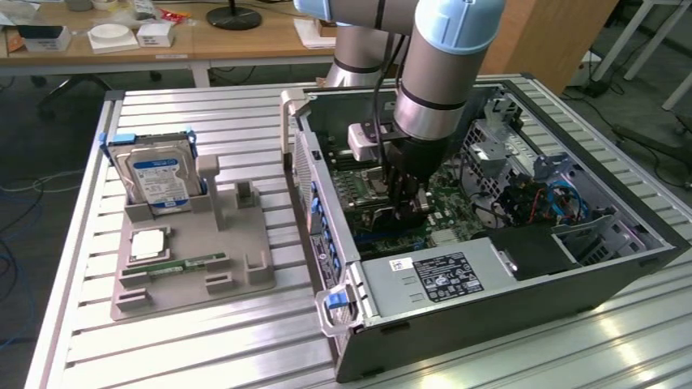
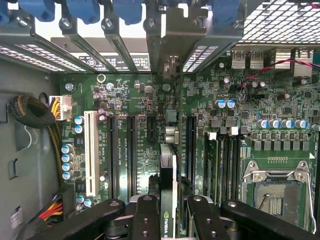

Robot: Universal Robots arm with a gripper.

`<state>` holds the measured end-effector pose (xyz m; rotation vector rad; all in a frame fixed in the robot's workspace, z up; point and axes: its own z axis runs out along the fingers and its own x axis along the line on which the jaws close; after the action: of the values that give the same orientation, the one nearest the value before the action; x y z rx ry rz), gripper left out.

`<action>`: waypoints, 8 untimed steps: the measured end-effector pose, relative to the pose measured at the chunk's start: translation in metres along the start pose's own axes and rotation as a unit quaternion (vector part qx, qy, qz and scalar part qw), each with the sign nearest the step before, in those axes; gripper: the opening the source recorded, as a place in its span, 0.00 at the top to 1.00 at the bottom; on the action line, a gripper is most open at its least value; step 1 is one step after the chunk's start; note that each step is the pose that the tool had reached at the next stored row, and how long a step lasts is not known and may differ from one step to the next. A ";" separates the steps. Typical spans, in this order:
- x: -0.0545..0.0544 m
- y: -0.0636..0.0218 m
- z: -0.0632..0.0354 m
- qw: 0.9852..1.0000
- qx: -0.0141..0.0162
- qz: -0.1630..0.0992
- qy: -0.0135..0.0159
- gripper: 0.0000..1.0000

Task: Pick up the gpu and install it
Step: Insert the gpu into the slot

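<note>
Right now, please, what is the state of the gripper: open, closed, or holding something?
The gripper is closed on the gpu, holding it edge-on over the motherboard.

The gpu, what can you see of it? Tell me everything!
The gpu shows edge-on in the wrist view: a thin dark card with a small green logo near the gripper and a silvery metal piece at its far end. It stands upright over the green motherboard, parallel to the long black slots, inside the open computer case. The gripper holds it, a black finger on each side. Whether it sits in a slot cannot be told.
</note>
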<state>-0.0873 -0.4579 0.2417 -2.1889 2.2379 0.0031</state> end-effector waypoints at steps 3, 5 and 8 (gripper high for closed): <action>0.000 0.0008 0.0001 1.000 0.000 0.000 0.000 0.74; 0.000 0.0014 0.0001 1.000 0.000 0.000 0.000 0.74; 0.000 0.0018 0.0001 1.000 0.000 0.000 0.000 0.74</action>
<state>-0.0890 -0.4579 0.2416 -2.1889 2.2378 0.0030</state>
